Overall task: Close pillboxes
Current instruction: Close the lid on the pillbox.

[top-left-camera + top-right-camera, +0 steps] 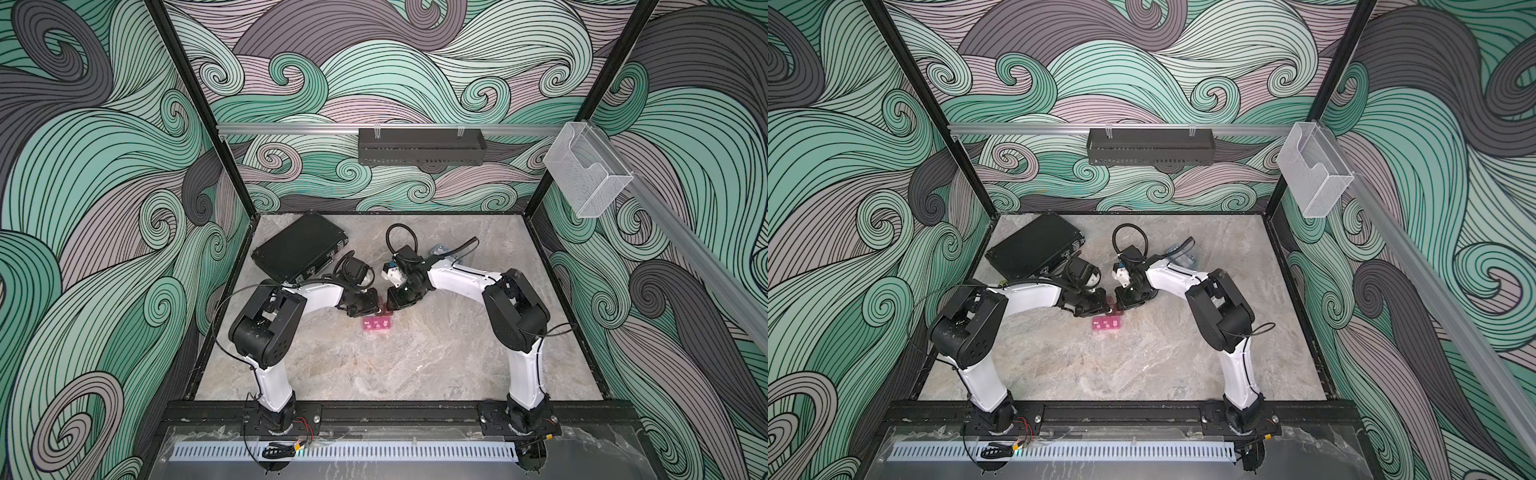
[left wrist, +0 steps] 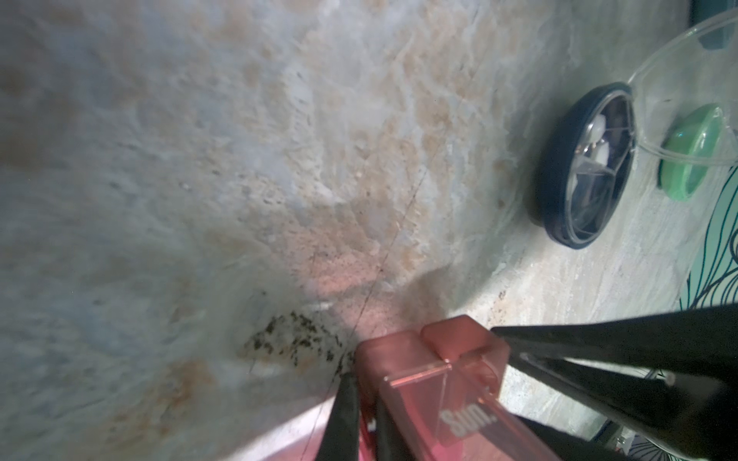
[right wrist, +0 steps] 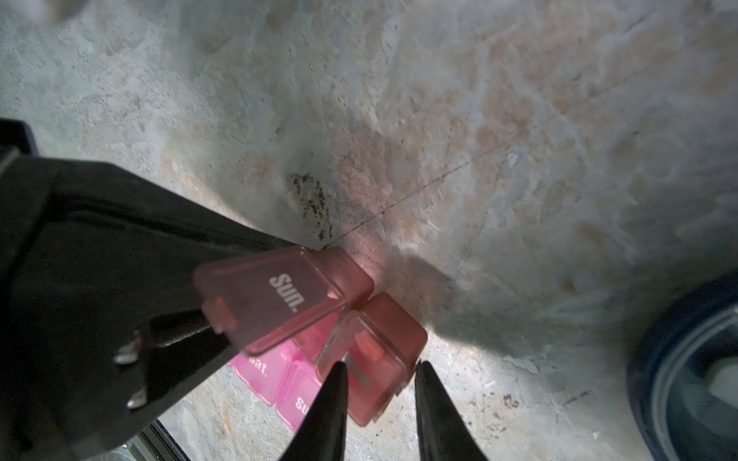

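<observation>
Black tapered left gripper [image 2: 364, 403] clenched on translucent pink pillbox [image 1: 377, 323] lid; right gripper [image 3: 381, 367] straddles neighbouring lid, grip unclear.

Left tool [image 2: 361, 403] pinched tight — right tool [image 3: 381, 367], close by, seemingly parted.

We note black case [image 1: 300, 248] closed, flat at far left of marble tabletop [image 1: 374, 365]. Black perforated tray [image 1: 422, 146] hangs on back rail. Clear bin [image 1: 587, 174] on right rail.

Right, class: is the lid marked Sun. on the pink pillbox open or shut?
Open. In the right wrist view the Sun. lid stands lifted off the pink pillbox, its edge pinched by the left tool.
</observation>
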You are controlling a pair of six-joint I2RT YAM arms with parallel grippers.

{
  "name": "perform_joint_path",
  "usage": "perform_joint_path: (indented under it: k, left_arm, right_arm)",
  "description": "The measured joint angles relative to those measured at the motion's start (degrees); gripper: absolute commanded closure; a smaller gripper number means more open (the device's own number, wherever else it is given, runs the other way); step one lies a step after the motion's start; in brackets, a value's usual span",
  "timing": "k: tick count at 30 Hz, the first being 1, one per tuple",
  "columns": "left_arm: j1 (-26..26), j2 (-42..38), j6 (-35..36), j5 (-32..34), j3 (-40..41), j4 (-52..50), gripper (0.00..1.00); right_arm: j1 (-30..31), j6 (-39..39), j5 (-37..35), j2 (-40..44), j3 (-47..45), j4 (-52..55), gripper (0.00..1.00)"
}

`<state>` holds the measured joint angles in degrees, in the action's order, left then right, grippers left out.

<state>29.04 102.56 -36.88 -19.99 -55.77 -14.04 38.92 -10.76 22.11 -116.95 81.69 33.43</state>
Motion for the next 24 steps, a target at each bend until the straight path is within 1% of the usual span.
perform_joint_path:
  k: [6, 10, 18, 24]
  left_arm:
    - [0.04, 0.11, -0.11, 0.28, -0.28, -0.46, 0.92]
    - [0.31, 0.11, -0.24, 0.61, -0.37, -0.48, 0.93]
    - [0.50, 0.11, -0.83, 1.05, -0.46, -0.50, 0.93]
    - [0.68, 0.11, -1.18, 1.38, -0.48, -0.52, 0.93]
  right_arm:
    - [-0.11, 0.00, 0.26, -0.09, -0.11, -0.28, 0.71]
    - [-0.26, -0.02, 0.28, -0.09, -0.46, -0.48, 0.74]
    - [0.11, 0.22, -1.14, -0.09, -0.46, -0.28, 0.74]
    - [0.85, 0.24, -2.23, -0.13, -0.44, -0.28, 0.68]
